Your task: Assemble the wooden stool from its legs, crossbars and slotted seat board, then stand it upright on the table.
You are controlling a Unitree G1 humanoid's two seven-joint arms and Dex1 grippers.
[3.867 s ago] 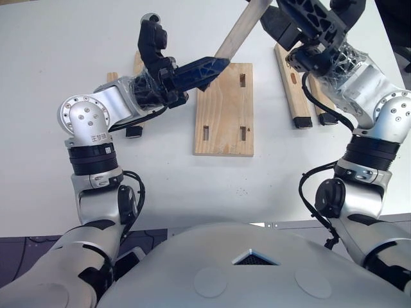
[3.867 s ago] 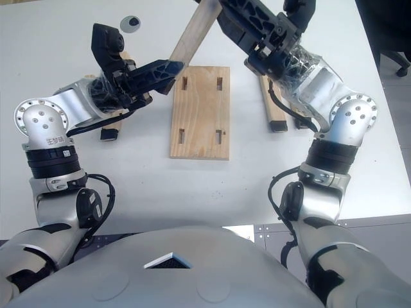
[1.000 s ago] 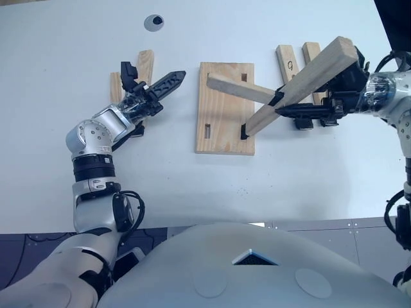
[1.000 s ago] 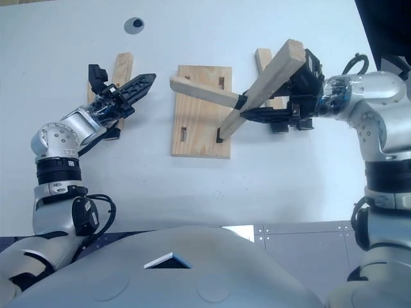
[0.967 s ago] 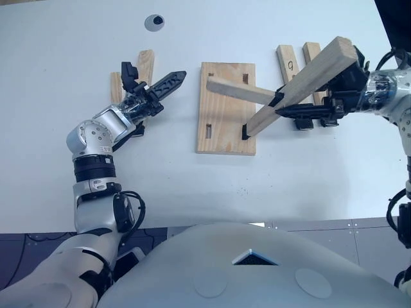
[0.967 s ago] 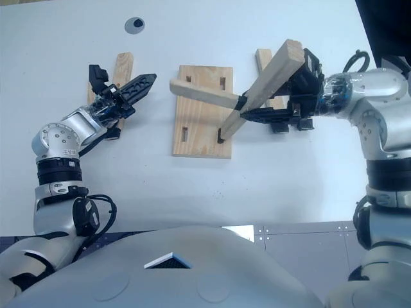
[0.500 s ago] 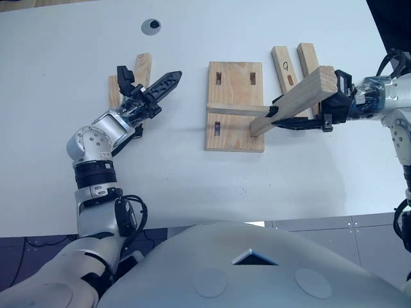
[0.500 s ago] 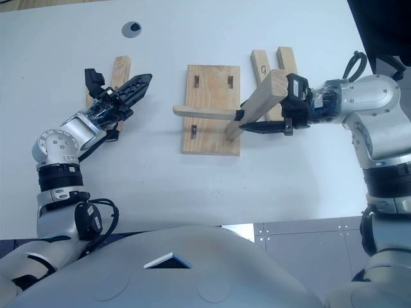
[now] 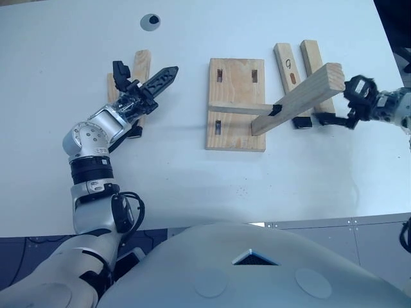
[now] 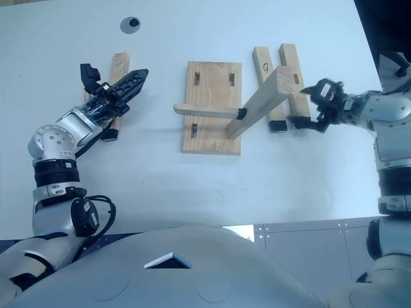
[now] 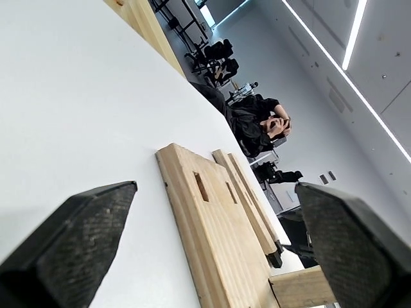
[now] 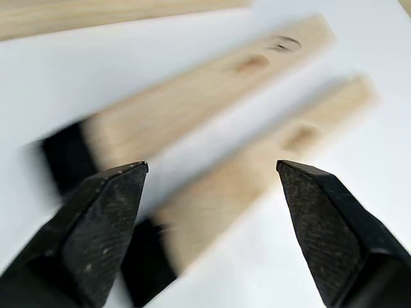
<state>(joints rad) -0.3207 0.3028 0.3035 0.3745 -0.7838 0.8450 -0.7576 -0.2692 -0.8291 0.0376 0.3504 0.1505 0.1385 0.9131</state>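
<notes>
The slotted seat board point(image 9: 236, 83) lies flat at the table's middle. A wooden leg point(image 9: 302, 96) stands upright in the board's near right slot. A crossbar point(image 9: 237, 109) sticks out of the leg leftward over the board. My right gripper point(image 10: 303, 106) is open just right of the leg, not touching it. It hovers over two more legs point(image 12: 212, 83) lying side by side on the table point(image 9: 302, 54). My left gripper point(image 9: 142, 74) is open left of the board point(image 11: 212, 237), above two wooden pieces point(image 9: 141, 63).
A small dark round spot point(image 9: 149, 21) marks the white table point(image 9: 192, 173) at the far left. Bare table stretches along the near side in front of the board.
My right gripper has let go of the leg and drawn back to the right. The leg with its crossbar stays standing upright in the board. The left arm has moved left and down.
</notes>
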